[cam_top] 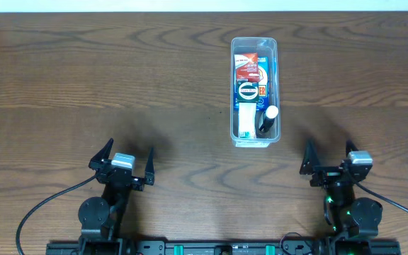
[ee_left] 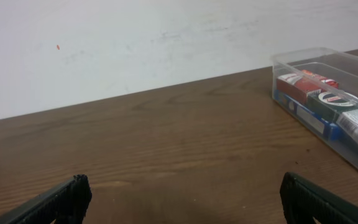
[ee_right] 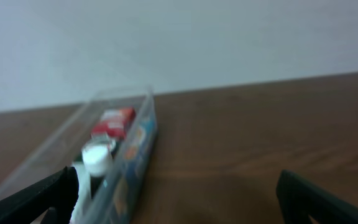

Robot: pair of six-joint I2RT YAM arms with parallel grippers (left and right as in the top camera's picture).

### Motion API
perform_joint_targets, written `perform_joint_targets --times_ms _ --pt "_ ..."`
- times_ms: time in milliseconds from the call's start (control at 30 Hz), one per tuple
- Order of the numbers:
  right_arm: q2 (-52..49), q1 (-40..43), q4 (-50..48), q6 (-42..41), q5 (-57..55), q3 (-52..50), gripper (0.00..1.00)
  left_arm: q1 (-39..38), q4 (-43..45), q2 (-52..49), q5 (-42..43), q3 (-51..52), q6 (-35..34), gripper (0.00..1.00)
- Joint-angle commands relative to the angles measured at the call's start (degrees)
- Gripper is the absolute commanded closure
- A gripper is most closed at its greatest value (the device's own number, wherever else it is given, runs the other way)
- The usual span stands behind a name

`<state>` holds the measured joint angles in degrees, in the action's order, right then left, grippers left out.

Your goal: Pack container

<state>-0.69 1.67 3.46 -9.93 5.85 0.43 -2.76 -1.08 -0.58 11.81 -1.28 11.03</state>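
The clear container (cam_top: 233, 106) lay on the tabletop (cam_top: 83, 85), its long axis pointing straight away from the robot. The right arm (cam_top: 340, 180) stood nearer the container than the left arm (cam_top: 117, 178). Both arms' jaws were spread wide and empty.

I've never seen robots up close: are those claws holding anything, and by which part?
Nothing held: left gripper and right gripper are open, away from the container.

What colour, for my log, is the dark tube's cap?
The cap is white; overhead view shows it best.
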Motion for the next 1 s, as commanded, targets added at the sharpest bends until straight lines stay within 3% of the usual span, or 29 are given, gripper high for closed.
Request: perform_joint_targets --times_ms 0,967 --pt "0.42 -0.52 0.28 5.57 0.61 -0.13 0.01 0.24 -1.86 0.31 0.63 1.05 0.94 0.02" --pt "0.42 -0.5 0.26 7.45 0.52 -0.13 0.01 0.24 -1.86 0.31 0.63 1.05 0.94 0.02"
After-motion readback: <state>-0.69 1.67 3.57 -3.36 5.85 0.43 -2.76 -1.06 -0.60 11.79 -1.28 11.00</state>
